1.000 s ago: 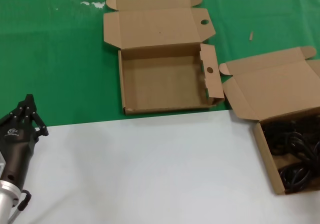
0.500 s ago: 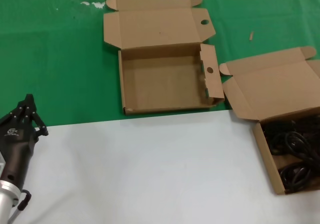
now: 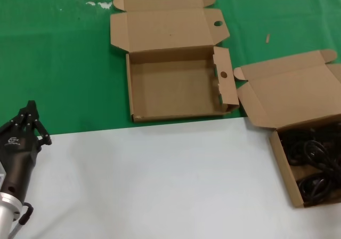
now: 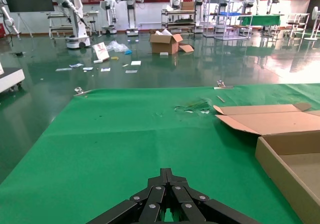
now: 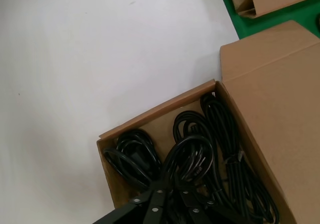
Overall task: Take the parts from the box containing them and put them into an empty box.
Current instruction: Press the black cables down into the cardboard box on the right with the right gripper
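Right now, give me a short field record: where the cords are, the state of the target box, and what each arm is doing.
cords: black coiled bundles lying in the hole-less cardboard box, lid open, at the robot's right
target box: box with round holes, open, nothing inside, on the green mat
right gripper: above the cords, fingers shut, holding nothing
left gripper: idle at near left, fingers shut
transfer: none moved yet

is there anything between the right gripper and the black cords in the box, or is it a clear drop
Nothing visible is in the way. The right gripper hangs directly over the black cords, and the box holding them has its lid folded back, so the cords lie uncovered. The left gripper sits idle at the table's far left.
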Available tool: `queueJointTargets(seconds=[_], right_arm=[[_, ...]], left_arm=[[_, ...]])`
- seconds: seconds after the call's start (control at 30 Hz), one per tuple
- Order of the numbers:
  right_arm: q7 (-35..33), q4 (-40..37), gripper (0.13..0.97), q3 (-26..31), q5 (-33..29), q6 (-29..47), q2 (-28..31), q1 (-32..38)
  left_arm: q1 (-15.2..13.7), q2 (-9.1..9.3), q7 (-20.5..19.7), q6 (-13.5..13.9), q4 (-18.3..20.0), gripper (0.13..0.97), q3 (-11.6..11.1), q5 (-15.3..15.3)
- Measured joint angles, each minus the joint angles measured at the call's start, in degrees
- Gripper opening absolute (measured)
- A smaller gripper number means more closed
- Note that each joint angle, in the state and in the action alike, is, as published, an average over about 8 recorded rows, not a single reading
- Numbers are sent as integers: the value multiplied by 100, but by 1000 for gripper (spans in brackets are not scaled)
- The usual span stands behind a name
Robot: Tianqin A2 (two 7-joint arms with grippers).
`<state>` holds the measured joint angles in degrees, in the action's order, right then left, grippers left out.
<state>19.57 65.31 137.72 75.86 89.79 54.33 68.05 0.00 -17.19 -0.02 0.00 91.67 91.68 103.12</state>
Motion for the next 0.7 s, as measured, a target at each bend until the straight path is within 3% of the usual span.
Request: queueJointTargets(seconds=[0.53,0.7], right_arm=[[-123,-119,250,-606,-224,-119,-154,-521],[-160,-146,346,-746,-274,-151,-185,-653]], left_arm=[[0,0,0,0,0,140,0,0],[0,0,0,0,0,140,0,0]])
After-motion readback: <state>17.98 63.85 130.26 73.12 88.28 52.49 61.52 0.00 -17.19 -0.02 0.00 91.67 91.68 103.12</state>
